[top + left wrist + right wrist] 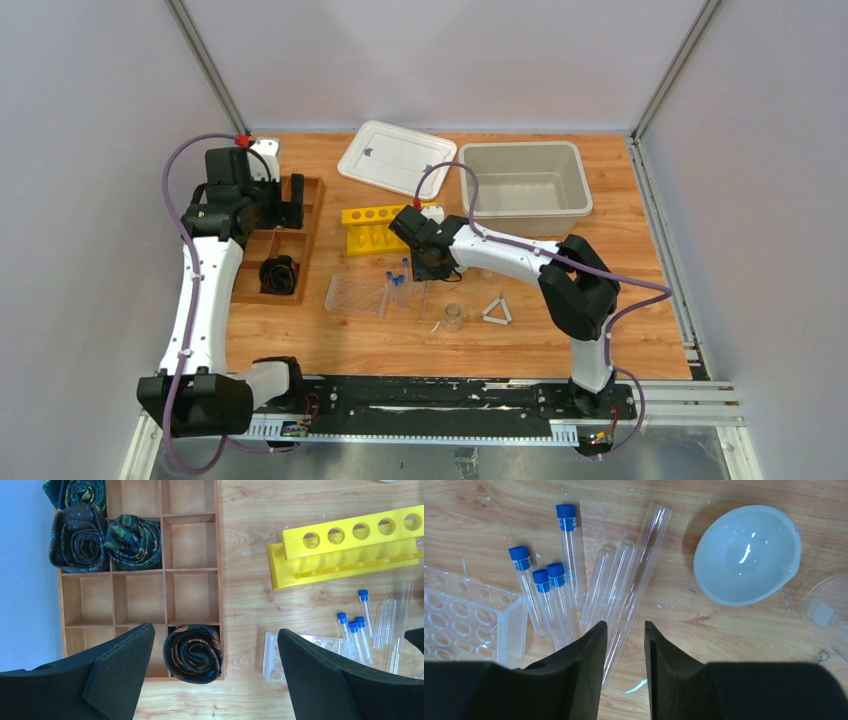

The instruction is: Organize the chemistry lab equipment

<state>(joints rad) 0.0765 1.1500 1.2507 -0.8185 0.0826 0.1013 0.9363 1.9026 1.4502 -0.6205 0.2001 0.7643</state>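
Several small blue-capped tubes lie loose on the wood next to a clear plastic rack. Beside them lie three uncapped clear tubes; the longest runs down between my right gripper's fingers, which stand a little apart low over it. A white dome-shaped dish sits open side up to the right, and a glass beaker shows at the edge. The beaker and white triangle lie nearer the arms. My left gripper is wide open and empty over the wooden tray's corner.
A wooden divided tray at the left holds several rolled dark ties. A yellow tube rack stands behind the tubes. A grey bin and its white lid sit at the back.
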